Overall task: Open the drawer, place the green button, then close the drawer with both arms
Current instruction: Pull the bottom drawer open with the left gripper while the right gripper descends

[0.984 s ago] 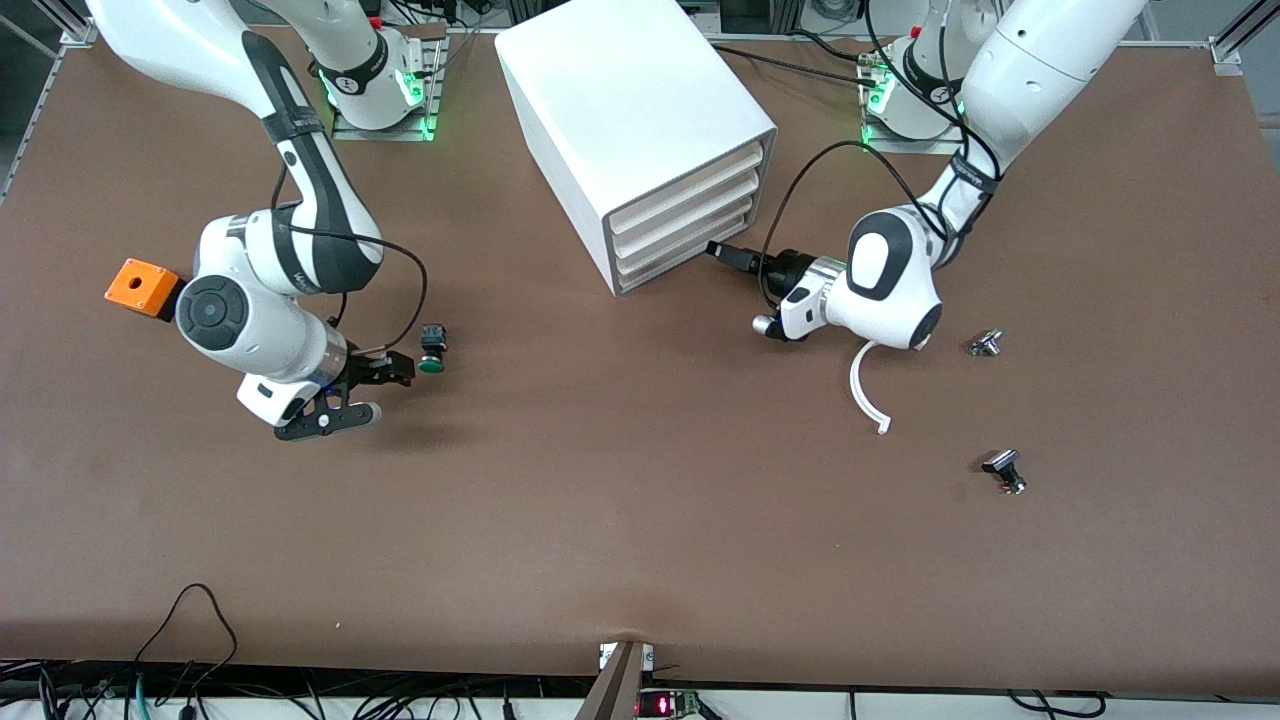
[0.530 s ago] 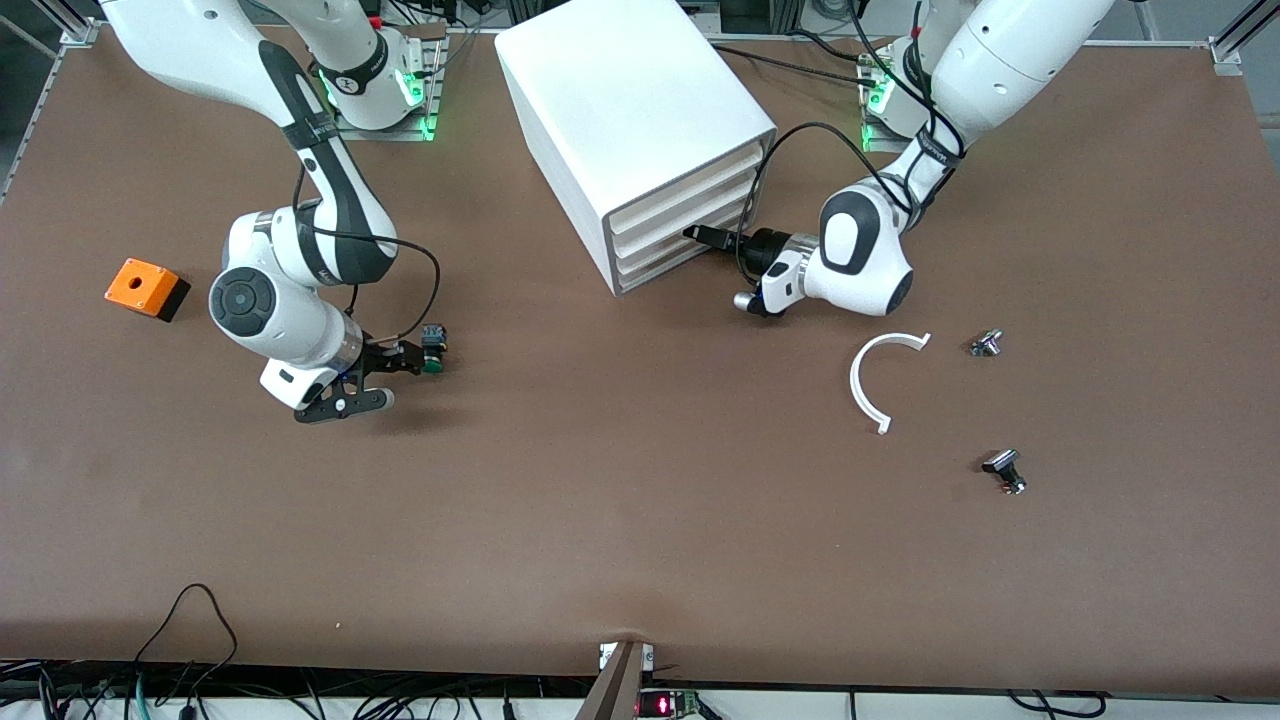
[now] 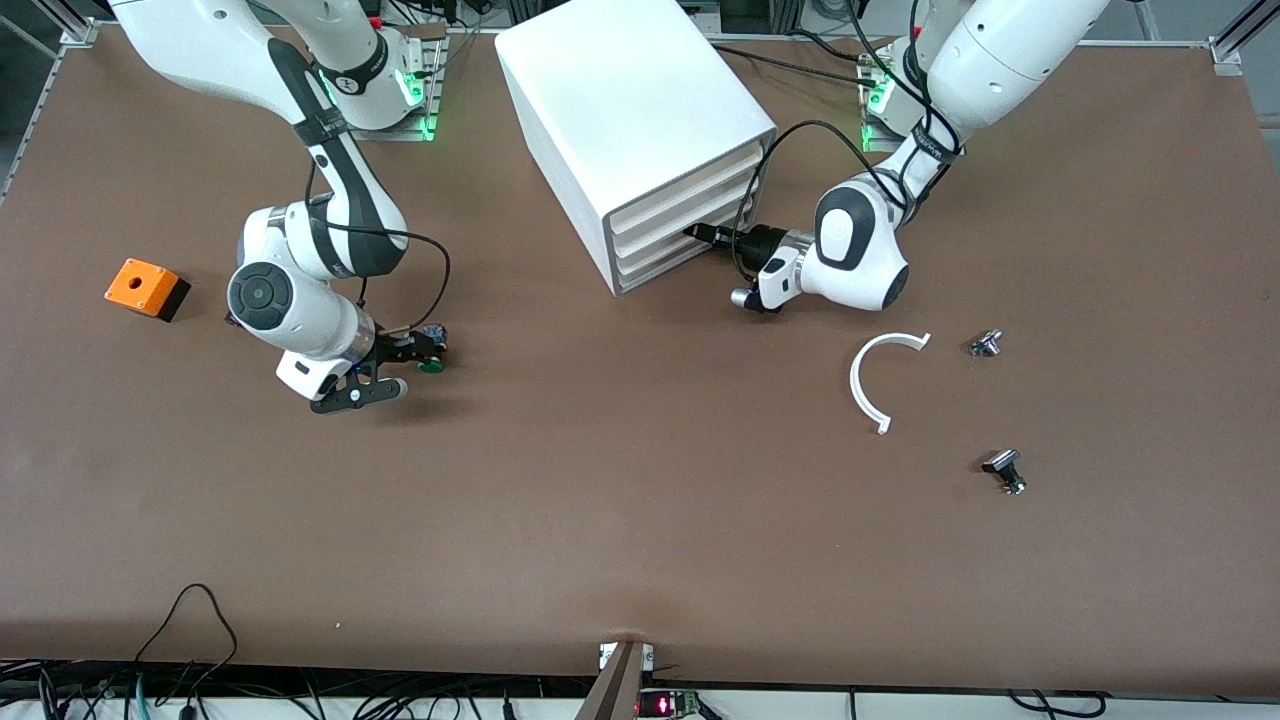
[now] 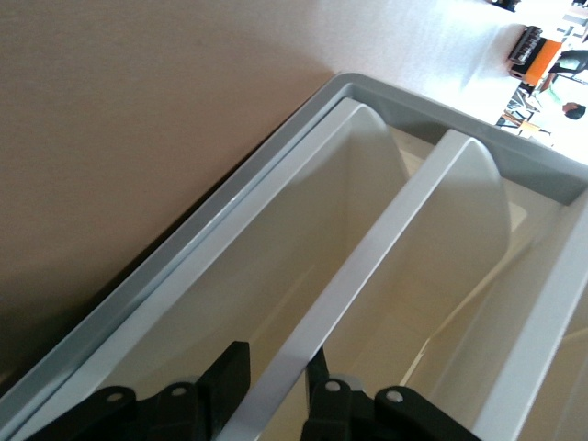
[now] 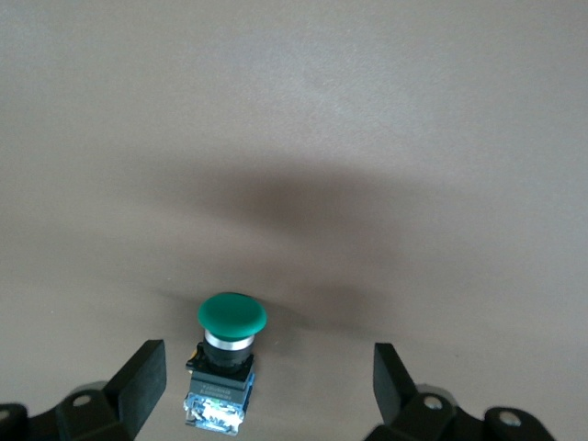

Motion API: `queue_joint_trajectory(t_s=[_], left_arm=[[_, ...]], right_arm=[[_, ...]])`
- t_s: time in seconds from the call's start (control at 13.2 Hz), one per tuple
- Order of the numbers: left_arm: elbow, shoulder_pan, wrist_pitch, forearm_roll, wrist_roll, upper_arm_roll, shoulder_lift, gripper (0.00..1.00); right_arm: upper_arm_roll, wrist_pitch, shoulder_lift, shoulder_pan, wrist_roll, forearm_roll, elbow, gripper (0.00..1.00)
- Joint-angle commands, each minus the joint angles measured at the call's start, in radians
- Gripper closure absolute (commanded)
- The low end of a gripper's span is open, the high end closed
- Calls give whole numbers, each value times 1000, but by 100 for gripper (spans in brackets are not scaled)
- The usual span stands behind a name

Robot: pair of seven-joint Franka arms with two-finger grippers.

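The white cabinet (image 3: 620, 100) stands at the middle of the table toward the arms' bases, and its three drawers look pushed in. My left gripper (image 3: 700, 233) is at the drawer fronts, at mid-height by the middle drawer. In the left wrist view my left gripper (image 4: 274, 360) is partly open and straddles a drawer's white front lip (image 4: 367, 266), closing on it. The green-capped button (image 3: 431, 362) lies on the table toward the right arm's end. My right gripper (image 3: 425, 348) is open around it. In the right wrist view the button (image 5: 230, 331) lies between the fingers of my right gripper (image 5: 268, 367), closer to one finger.
An orange box (image 3: 147, 288) sits near the right arm's end of the table. A white curved strip (image 3: 868, 385), a small metal part (image 3: 986, 343) and a black-capped metal part (image 3: 1004, 470) lie toward the left arm's end, nearer the front camera than the cabinet.
My right gripper has moved up to the button and now has it between its fingers. My left gripper has moved in to the drawer fronts, uncovering the white curved strip.
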Motion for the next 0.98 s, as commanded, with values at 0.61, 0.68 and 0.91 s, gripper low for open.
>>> queue_joint_trajectory(t_s=[0.61,0.68,0.91], left_arm=[[148,98,27,241,13,142,-30,87],[148,100,27,241,13,142,-30,79],[148,108,27,235,15,142,-32,17]], right_arm=[[49,50,28,1,152,17,-34,0],[55,52,23,1,193,17,-45,0],[63,61,9,-1,215,17,-90,0]])
